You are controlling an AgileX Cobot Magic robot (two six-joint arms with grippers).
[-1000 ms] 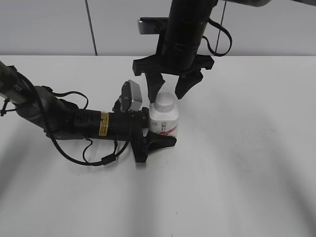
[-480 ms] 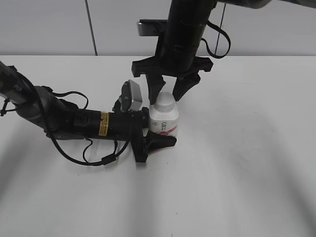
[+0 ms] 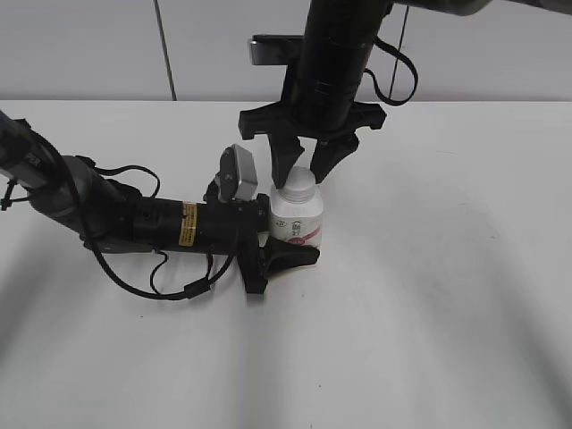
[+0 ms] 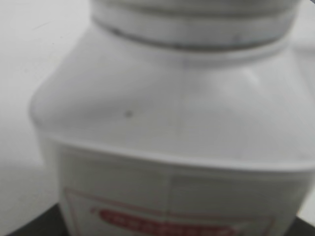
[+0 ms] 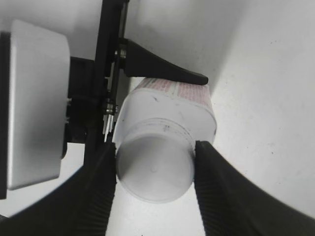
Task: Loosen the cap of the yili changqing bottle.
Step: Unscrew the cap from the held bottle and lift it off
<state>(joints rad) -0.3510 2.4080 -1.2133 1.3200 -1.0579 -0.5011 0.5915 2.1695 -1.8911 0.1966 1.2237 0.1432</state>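
Observation:
The yili changqing bottle (image 3: 297, 222), white with a pink-red label, stands upright on the white table (image 3: 429, 295). My left gripper (image 3: 299, 239) lies along the table and is shut on the bottle's body; one of its black fingers shows in the right wrist view (image 5: 162, 66). The bottle's shoulder fills the left wrist view (image 4: 167, 137), blurred. The white cap (image 3: 301, 183) sits on the neck. My right gripper (image 3: 307, 170) comes down from above, its two fingers pressed against opposite sides of the cap (image 5: 154, 169), as the right wrist view (image 5: 155, 164) shows.
The left arm (image 3: 134, 219) with its cables and silver wrist camera (image 3: 237, 174) lies across the table's left half. The right arm (image 3: 335, 63) stands upright over the bottle. A grey wall runs behind the table.
My right gripper's fingers have closed in from beside the cap onto it. The left arm and the bottle have not moved.

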